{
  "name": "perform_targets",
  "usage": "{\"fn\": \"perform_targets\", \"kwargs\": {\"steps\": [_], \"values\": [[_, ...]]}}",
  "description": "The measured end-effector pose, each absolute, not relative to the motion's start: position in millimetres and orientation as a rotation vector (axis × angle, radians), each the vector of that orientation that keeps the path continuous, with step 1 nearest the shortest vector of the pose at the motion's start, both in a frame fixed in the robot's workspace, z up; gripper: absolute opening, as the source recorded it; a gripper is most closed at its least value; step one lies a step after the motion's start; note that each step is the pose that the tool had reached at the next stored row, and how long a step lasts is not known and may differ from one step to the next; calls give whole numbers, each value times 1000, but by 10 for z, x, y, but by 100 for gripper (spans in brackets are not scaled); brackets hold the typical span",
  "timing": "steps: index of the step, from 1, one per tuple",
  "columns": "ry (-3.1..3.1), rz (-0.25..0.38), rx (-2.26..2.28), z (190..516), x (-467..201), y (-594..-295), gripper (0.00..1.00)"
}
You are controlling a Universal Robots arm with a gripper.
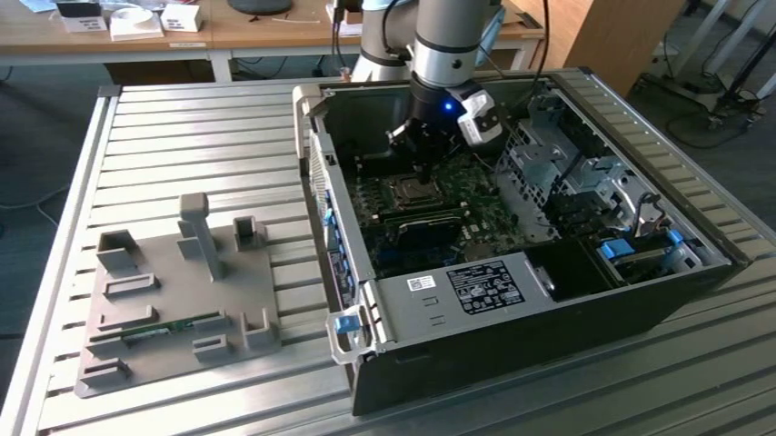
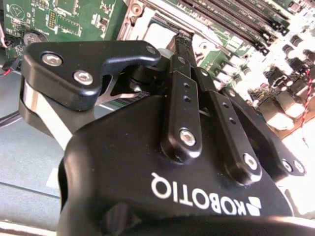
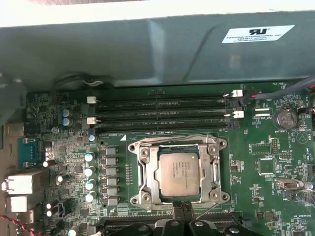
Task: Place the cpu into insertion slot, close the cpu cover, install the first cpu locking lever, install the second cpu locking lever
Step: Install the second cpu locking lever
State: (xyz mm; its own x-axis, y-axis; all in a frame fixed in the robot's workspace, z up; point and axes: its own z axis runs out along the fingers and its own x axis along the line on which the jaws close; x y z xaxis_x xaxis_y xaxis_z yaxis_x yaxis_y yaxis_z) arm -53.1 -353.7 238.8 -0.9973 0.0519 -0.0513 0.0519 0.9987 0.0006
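Pincer [image 3: 183,216] fingers sit pressed together with nothing between them, just beside the edge of the cpu cover [image 3: 178,145]. I see the cpu [image 3: 178,172] seated flat in the insertion slot [image 3: 147,173], with the cover closed over it, inside the computer case [image 1: 679,300] on the tabletop [image 1: 182,136].
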Motion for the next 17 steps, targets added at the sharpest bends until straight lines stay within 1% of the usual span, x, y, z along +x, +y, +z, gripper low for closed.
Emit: {"fn": "perform_targets", "kwargs": {"steps": [8, 17], "values": [[3093, 0, 80, 2443, -529, -3562, 10], [3094, 6, 80, 2443, -521, -3681, 10]]}}
